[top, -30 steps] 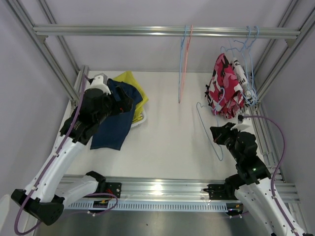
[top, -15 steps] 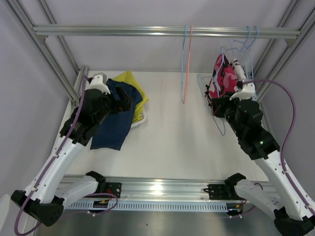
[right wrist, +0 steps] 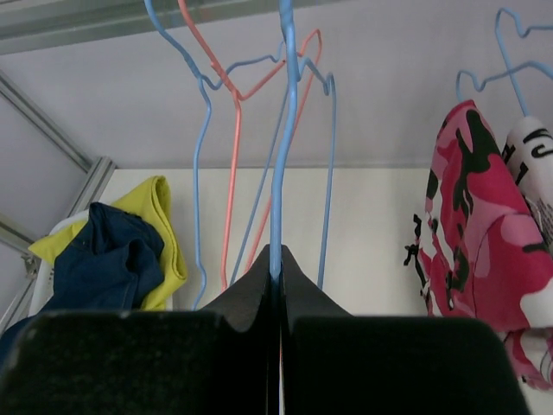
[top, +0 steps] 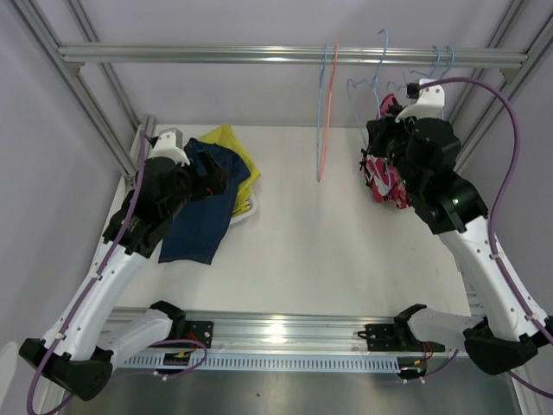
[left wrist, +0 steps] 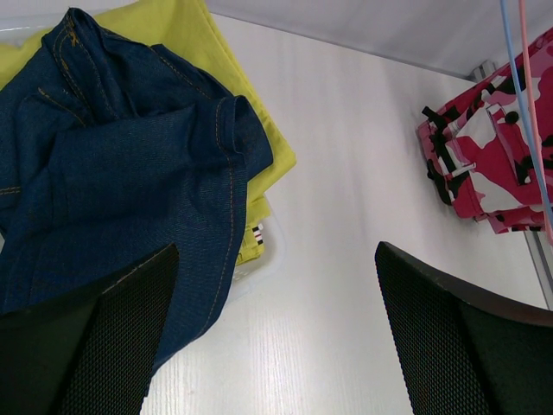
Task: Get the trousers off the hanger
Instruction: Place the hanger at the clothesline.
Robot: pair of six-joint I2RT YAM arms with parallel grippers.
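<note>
- Left pincer (left wrist: 276, 251): jaws wide apart, over left part of bench (top: 302, 233).
- Navy denim trousers (left wrist: 121, 173): heaped far left on bench, off hanger, lying on top of yellow trousers (left wrist: 186, 52).
- Salmon wire hanger (right wrist: 236, 173): hooked on overhead rail (top: 216, 54), right of centre.
- Right pincer (right wrist: 276, 278): clamped tight on blue wire hanger (right wrist: 278, 173), held high near rail.
- Pink-red camouflage trousers (right wrist: 471, 233): hanging far right.
- Newspaper-print trousers (right wrist: 537, 160): hanging, touching right side of pink pair.
</note>
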